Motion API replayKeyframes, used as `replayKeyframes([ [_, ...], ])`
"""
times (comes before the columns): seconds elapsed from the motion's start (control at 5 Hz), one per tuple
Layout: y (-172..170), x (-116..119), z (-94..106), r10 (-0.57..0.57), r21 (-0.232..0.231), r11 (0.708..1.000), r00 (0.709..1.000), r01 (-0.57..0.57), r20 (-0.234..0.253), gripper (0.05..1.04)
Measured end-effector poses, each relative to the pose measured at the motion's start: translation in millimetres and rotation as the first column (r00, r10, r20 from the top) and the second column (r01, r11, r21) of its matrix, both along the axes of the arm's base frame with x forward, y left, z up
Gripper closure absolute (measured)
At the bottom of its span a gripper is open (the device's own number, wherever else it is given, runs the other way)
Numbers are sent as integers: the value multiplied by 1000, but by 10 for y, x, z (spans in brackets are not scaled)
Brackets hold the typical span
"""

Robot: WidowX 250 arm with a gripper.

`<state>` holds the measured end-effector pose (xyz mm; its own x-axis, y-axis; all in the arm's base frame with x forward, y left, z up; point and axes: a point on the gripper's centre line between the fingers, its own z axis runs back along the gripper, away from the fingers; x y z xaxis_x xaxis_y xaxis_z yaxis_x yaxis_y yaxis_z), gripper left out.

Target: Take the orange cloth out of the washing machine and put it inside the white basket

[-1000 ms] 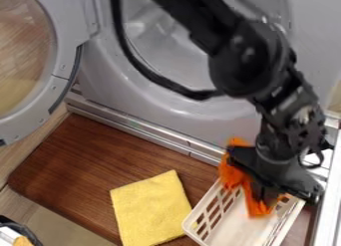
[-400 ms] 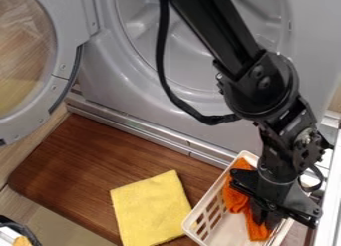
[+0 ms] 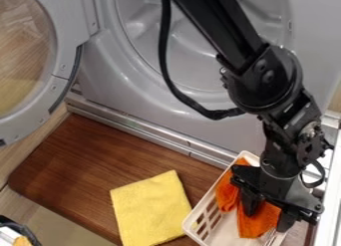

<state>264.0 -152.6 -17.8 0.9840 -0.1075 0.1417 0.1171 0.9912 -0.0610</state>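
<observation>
Hanging low over the white basket [image 3: 224, 236], the black gripper [image 3: 266, 221] has its fingers spread apart. The orange cloth [image 3: 255, 223] lies crumpled inside the basket, partly between and behind those fingers. Just beside the basket, a yellow cloth [image 3: 150, 208] lies on a brown wooden board [image 3: 93, 163]. Beyond stands the grey washing machine [image 3: 110, 80], its round door [image 3: 65, 56] open at the left of the view.

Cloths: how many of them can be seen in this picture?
2. The yellow cloth lies on the brown board; the orange cloth is inside the white basket, partly hidden by the gripper. Another could be hidden there.
</observation>
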Motion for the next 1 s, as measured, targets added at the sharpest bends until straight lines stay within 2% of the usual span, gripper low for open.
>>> replayKeyframes([
  [0.2, 13, 26, 73, 5, 20, 1000, 1000, -5, -6, 84],
  [0.4, 27, 78, 235, 5, 38, 999, 1000, -5, 13, 82],
  [0.8, -72, 147, 695, -26, 37, 999, 992, 21, 123, 83],
  [1.0, -74, 154, 874, -56, 76, 996, 990, 46, 129, 83],
])
